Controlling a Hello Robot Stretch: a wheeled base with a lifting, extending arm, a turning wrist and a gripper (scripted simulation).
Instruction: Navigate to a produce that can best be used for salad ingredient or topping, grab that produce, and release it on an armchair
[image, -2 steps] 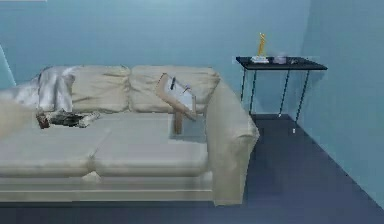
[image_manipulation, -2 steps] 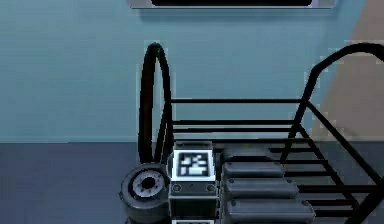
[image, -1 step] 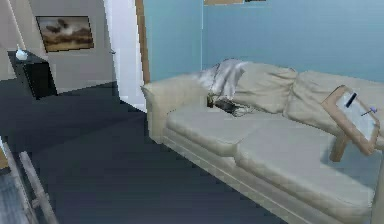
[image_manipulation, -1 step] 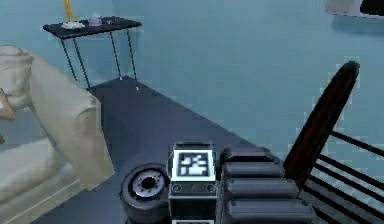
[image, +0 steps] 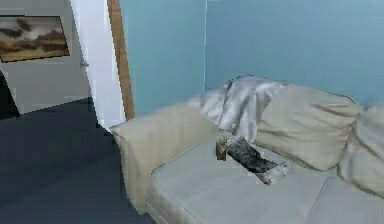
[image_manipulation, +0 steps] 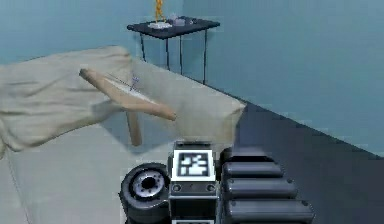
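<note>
The forward view takes the sofa (image: 190, 175) from its arm end. It is pale beige, with a grey throw (image: 238, 100) draped over the back edge near the arm-end corner. A folded grey printed paper (image: 252, 158) lies toward the back of the seat, near the back cushions. Left of the sofa's arm stands a white door (image: 98, 60) with a brown strip beside it. A framed picture (image: 32, 38) hangs on the grey wall in that view's top left corner.

The arm side view brings in the arm (image_manipulation: 258, 190), a dark ribbed bar at the bottom edge. At its end is a white marker square (image_manipulation: 196, 165), and left of that the gripper (image_manipulation: 148, 192) with its round dark body. Its far end cannot be made out, so I cannot tell whether it holds anything.

Here a long tan stick-like thing (image_manipulation: 125, 93) lies tilted across the sofa. Beyond the sofa's arm end stands a dark side table (image_manipulation: 190, 28). Near the table's back left corner sits a small yellowish thing (image_manipulation: 157, 17). It is perhaps the produce, though it is too small for its shape to be told.
</note>
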